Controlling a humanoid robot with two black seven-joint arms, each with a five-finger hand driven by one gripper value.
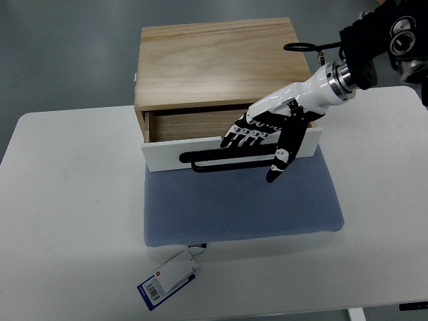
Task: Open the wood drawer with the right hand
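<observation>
From the top view, the wood drawer (227, 150) sits partly pulled out of its box (217, 60) on a blue mat (241, 204) on the white surface (67, 200). The right hand (264, 134) holds its open fingers by the black handle (227, 160), which runs left to right, so the pull runs toward the robot.
</observation>
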